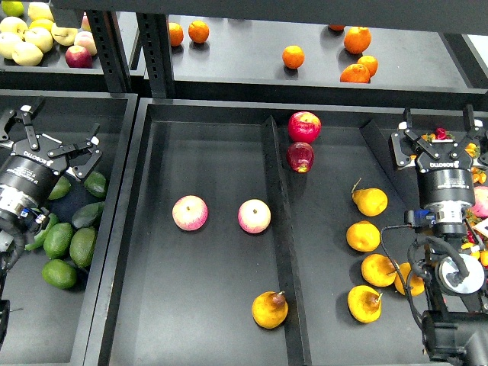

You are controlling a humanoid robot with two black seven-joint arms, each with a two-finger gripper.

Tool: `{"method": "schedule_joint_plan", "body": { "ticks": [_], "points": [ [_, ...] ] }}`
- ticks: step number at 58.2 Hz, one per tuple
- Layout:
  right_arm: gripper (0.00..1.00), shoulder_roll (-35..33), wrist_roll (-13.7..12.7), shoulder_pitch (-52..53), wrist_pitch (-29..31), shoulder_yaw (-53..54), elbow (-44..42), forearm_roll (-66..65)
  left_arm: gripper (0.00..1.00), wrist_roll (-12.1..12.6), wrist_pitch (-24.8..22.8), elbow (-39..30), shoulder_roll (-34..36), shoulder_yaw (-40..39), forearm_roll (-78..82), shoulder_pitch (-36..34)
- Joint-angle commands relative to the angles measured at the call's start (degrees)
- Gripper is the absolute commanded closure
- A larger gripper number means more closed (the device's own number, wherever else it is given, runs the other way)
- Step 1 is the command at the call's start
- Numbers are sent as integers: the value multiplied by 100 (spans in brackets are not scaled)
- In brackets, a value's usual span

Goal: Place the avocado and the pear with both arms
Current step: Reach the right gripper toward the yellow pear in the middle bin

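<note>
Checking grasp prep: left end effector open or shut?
Open: the left end effector has its fingers spread wide above the avocados, holding nothing.

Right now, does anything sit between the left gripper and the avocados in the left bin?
Nothing visible does. The left gripper, jaws open, hangs over the left bin, and the avocados lie just beside and below it with no other object between; the arm itself hides part of the pile.

A black shelving unit [229, 76] fills the view, its dark upright posts [107, 46] standing at the far left. A raised divider [278, 229] splits the wide near tray [206, 305] lengthwise. Even overhead light leaves soft glare on the far shelf [244, 42].
</note>
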Motion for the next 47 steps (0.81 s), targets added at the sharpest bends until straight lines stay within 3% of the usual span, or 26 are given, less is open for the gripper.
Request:
{"method": "schedule_joint_plan", "body": {
  "ticks": [1,4,9,14,18,19,23,47],
  "points": [
    [1,-829,-1182,154,17,-400,-12,20,1,15,-12,-4,1,26,-31,9],
    [1,-1304,-1613,233,17,-646,-38,38,1,15,-21,-4,1,26,-57,18],
    [1,-1937,-1936,478,52,-1076,-108,99,1,15,-21,4,1,35,-145,18],
    [1,-2421,-1936,620,201,-1490,-152,248,1,15,-30,13,1,52,-180,18],
    [1,-2860,-1936,699,596,-1990,-170,345,1,15,-30,13,1,53,-189,26],
    [1,-3270,-1936,768,936,-2531,-187,319,1,6,-30,4,1,61,-189,26],
    [1,-3651,-1936,892,936,-3088,-196,275,1,15,-38,4,1,79,-189,18],
    [1,-3925,-1936,2061,936,-5251,-460,-982,1,15,-65,-4,1,167,-189,132]
  ]
}}
